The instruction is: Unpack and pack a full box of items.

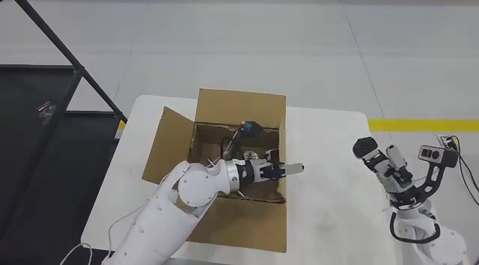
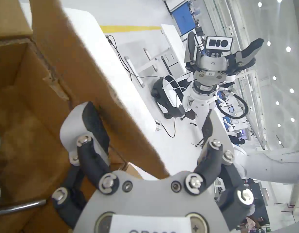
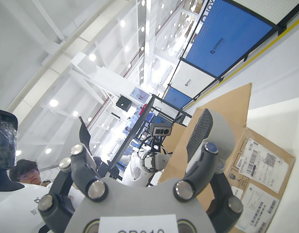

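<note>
An open cardboard box (image 1: 241, 105) stands mid-table with three flaps folded out. Inside lies a white-and-black item (image 1: 252, 156). My left gripper (image 1: 288, 168) is at the box's right wall, open. In the left wrist view the left gripper (image 2: 149, 113) straddles that wall (image 2: 66, 56), one finger inside and one outside. A metal rod (image 2: 18, 206) lies in the box below it. My right gripper (image 1: 378, 151) is held above the table's right edge, open and empty, clear of the box (image 3: 256, 166).
The white table (image 1: 329, 198) has bare room between the box and the right arm. A black metal frame (image 1: 52, 48) stands off the table's left side. A front flap (image 1: 247, 224) lies flat toward the near edge.
</note>
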